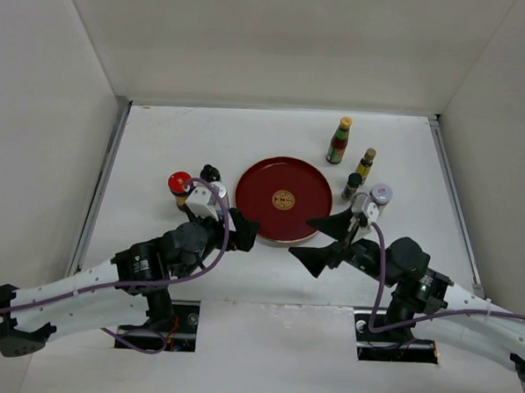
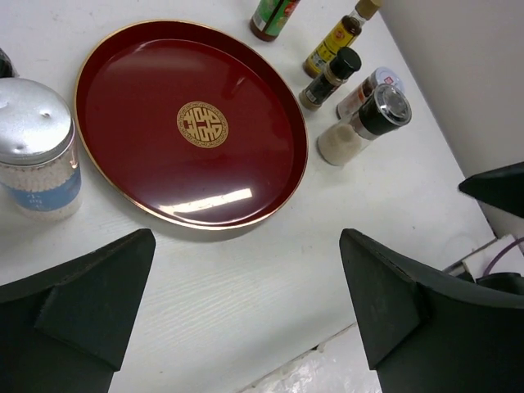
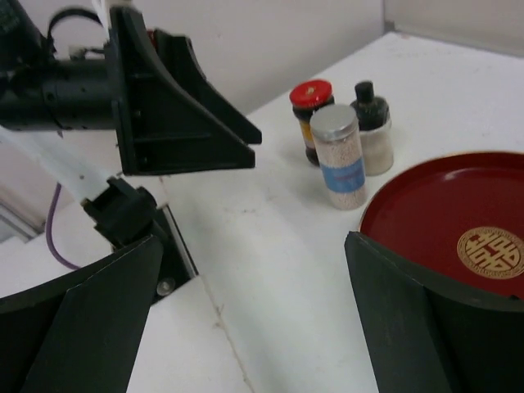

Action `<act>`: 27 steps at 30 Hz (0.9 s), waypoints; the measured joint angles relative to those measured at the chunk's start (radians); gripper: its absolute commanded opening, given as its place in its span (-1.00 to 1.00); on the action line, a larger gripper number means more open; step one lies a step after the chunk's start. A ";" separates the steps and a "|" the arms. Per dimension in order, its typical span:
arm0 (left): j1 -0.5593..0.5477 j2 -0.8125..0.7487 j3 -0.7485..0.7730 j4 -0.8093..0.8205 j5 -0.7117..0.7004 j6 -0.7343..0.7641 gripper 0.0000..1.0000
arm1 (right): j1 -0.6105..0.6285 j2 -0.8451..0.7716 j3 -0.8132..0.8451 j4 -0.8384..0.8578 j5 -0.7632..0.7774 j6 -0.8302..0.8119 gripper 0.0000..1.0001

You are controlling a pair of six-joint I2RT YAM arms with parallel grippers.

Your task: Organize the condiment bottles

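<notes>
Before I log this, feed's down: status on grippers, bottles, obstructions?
Both open, empty: left gripper, right gripper. Nothing on red tray; silver-lidded jar cluster left, red sauce bottle cluster right. Nothing blocking tray.

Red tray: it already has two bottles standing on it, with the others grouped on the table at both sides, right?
Not quite. The top external view shows the red tray holding nothing. The rest holds: groups stand on the table at both sides of it, the silver-lidded jar in one and the red sauce bottle in the other.
</notes>
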 measured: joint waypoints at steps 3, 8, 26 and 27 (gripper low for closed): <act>0.006 -0.013 -0.008 0.015 0.001 0.003 1.00 | -0.052 -0.021 0.001 0.016 0.006 0.000 1.00; 0.081 0.000 -0.008 0.064 -0.013 0.036 1.00 | -0.172 0.031 0.023 0.042 0.064 0.000 1.00; 0.234 0.245 0.048 0.135 -0.249 0.248 0.85 | -0.246 0.187 0.033 0.207 0.129 0.028 0.52; 0.242 0.262 0.048 0.135 -0.249 0.249 0.87 | -0.245 0.198 0.033 0.211 0.129 0.028 0.63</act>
